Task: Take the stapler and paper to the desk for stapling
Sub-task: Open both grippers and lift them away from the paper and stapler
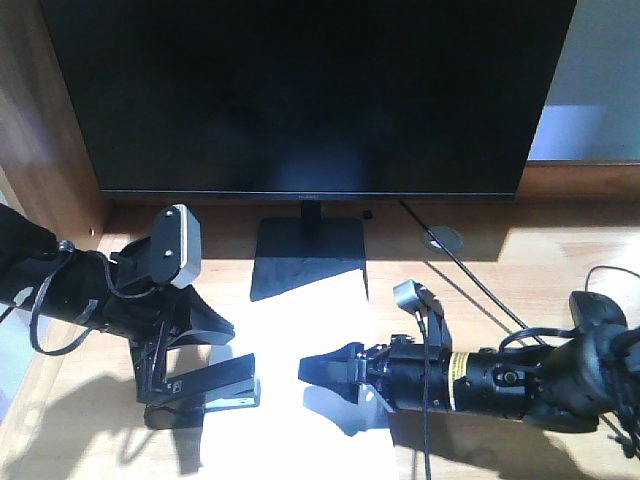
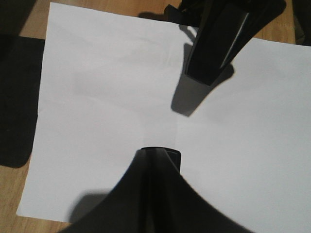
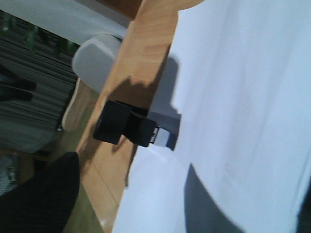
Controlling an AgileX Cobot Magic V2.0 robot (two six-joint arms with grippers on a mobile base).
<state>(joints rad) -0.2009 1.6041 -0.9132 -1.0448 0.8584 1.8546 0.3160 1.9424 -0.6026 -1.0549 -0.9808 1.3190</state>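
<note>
Lying flat on the surface (image 1: 560,250) in front of the monitor (image 1: 310,95), the thin, floppy paper (image 1: 305,330) has the stiff stapler (image 1: 215,390) at its left edge, best pressed from above, between the narrowly parted right end effector (image 1: 318,368) and the left end effector (image 1: 150,375), grip unclear.

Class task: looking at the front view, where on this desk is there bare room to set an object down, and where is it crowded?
Bare desk lies right of the monitor stand, beyond the cable. Crowded: the paper between the stapler, left pincer and right pincer.
</note>
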